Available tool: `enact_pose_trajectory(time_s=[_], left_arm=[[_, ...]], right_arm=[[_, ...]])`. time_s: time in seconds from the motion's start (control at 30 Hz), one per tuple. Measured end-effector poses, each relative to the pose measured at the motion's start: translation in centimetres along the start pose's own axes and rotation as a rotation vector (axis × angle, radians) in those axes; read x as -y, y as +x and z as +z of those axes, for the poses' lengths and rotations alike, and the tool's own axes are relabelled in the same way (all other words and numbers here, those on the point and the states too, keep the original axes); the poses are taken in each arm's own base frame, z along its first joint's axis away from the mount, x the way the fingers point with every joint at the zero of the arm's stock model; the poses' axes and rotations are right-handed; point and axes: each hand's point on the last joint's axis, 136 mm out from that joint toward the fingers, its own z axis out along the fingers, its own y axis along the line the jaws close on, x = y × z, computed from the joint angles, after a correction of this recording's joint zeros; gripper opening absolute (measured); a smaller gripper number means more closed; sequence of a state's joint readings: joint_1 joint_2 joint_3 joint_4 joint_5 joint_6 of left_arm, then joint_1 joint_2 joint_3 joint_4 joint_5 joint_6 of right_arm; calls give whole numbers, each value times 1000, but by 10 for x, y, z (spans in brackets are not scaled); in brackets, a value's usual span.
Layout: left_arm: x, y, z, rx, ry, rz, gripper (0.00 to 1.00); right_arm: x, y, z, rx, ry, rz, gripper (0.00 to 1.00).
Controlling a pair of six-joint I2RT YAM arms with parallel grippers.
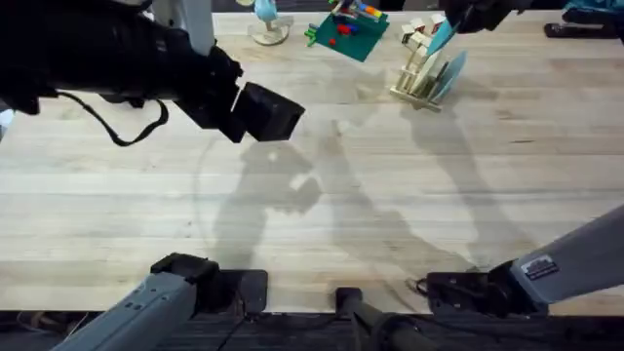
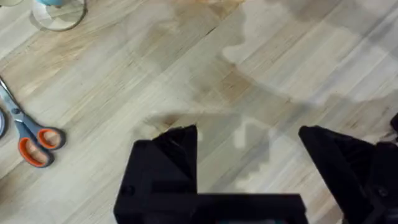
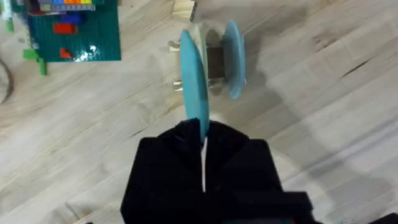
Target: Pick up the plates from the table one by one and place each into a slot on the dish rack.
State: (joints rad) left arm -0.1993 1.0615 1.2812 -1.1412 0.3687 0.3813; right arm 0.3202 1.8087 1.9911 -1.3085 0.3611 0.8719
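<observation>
A: Gripping the turquoise plate [image 3: 191, 78] edge-on, the right gripper [image 3: 202, 146] is holding it right over the dish rack [image 1: 419, 70]

B: yep, and the left gripper [image 2: 249, 146] is hanging spread apart above the table [image 1: 312, 185], holding nothing

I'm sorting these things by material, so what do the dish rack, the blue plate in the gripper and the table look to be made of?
The dish rack looks like pale unfinished wood: matte pegs and slats. The turquoise plate, pinched on edge by the right gripper, seems to be plastic, judging by its even colour and thin rim, though glazed ceramic is possible. The table is light wooden planks with visible grain and a low sheen.
</observation>
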Motion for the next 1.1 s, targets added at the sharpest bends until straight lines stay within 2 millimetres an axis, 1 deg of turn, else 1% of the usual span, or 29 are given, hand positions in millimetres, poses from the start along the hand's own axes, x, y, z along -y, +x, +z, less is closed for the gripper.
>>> enact_pose_trajectory(time_s=[0.13,0.3,0.4,0.6,0.9,1.1], left_arm=[[0,0,0,0,0,0,992],[0,0,0,0,0,0,993],[0,0,0,1,-1,0,993],[0,0,0,1,-1,0,993],[0,-1,0,2,-1,1,993],[0,-1,-1,2,-1,1,993]], right_arm=[[-4,2,12,-15,18,-8,31],[-14,4,34,-30,35,-16,31],[-17,5,44,-38,42,-19,31],[-19,7,55,-52,58,-24,31],[-17,5,64,-57,72,-15,31],[-18,10,79,-80,99,-26,31]])
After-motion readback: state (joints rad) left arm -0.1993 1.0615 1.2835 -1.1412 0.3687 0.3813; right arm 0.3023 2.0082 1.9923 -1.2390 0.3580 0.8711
